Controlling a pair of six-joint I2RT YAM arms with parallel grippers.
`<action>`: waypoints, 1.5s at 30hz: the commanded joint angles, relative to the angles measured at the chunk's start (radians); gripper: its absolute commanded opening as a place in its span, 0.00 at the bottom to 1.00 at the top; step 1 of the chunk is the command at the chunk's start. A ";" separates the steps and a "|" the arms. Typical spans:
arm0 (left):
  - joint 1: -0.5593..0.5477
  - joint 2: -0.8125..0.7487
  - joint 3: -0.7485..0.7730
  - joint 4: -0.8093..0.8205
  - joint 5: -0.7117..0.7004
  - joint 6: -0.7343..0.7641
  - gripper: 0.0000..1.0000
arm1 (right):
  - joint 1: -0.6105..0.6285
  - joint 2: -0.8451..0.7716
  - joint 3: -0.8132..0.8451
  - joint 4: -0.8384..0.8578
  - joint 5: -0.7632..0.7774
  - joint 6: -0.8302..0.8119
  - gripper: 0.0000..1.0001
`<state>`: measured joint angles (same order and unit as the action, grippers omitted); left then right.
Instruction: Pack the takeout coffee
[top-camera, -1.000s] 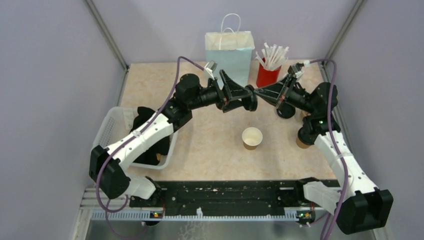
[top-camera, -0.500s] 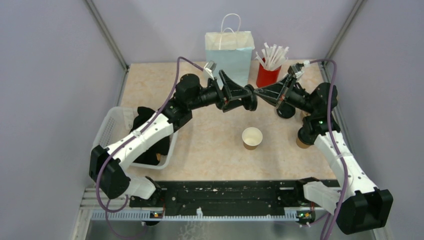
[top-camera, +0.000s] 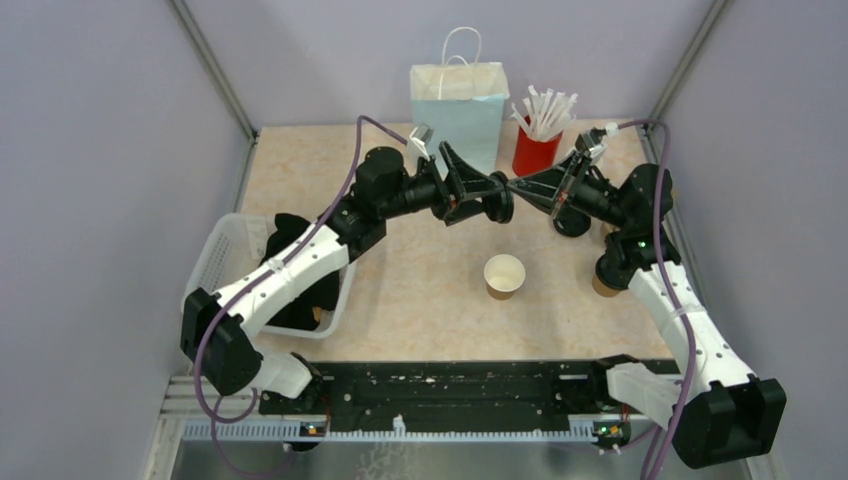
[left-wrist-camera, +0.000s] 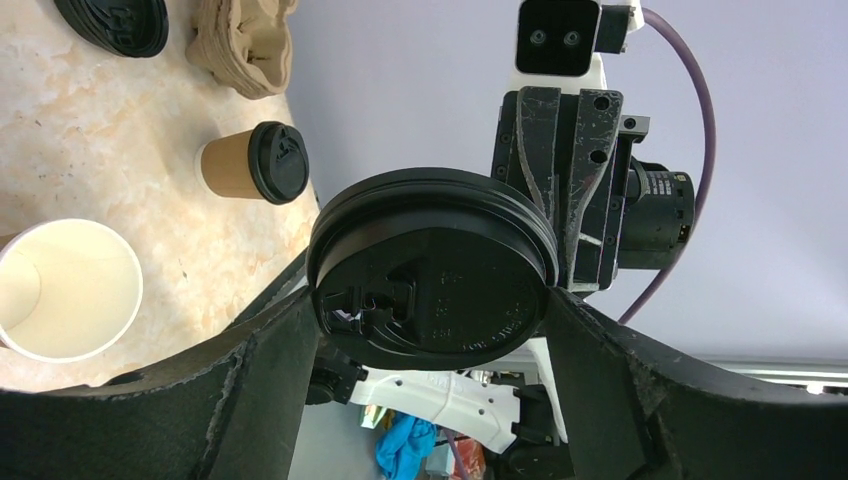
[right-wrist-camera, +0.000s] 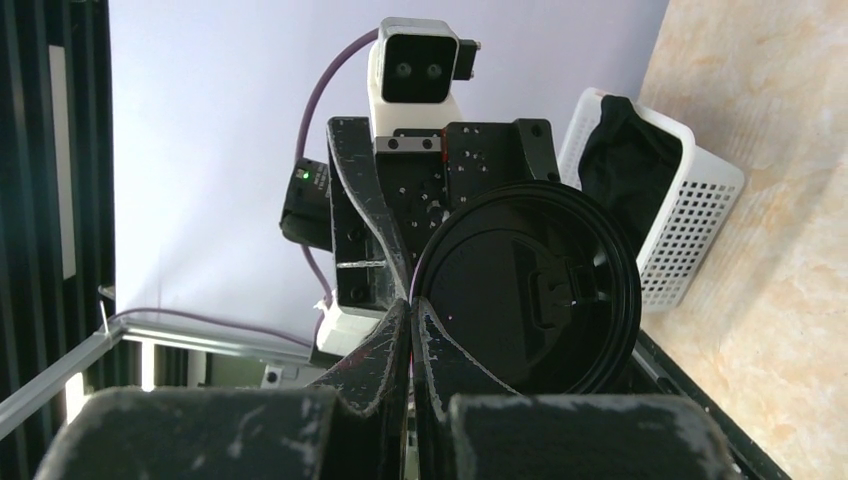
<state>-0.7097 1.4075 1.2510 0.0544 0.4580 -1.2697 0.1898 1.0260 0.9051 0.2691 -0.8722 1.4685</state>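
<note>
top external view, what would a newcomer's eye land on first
Mid-air at the centre, one black lid is shared between both arms: the right gripper pinches its rim while the left gripper straddles it wide. Just nearer the bases stands an open brown paper cup, lidless, with a pale blue bag at the back.

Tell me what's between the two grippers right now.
A black lid, up in the air. The left wrist view shows it between the fingers of the left gripper; the right wrist view shows the right gripper pinching its rim.
</note>
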 joint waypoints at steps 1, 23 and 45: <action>-0.008 0.005 0.057 0.029 -0.013 0.003 0.85 | 0.016 0.005 0.058 -0.027 0.000 -0.039 0.00; -0.010 -0.017 0.088 -0.138 -0.034 0.118 0.79 | 0.006 -0.023 0.174 -0.377 0.076 -0.281 0.36; -0.273 0.587 0.850 -1.062 -0.503 0.770 0.82 | -0.139 -0.100 0.705 -1.463 0.717 -1.068 0.57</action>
<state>-0.9451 1.9121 1.9774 -0.8059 0.0738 -0.6296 0.0441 0.9421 1.5707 -1.1545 -0.2447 0.4351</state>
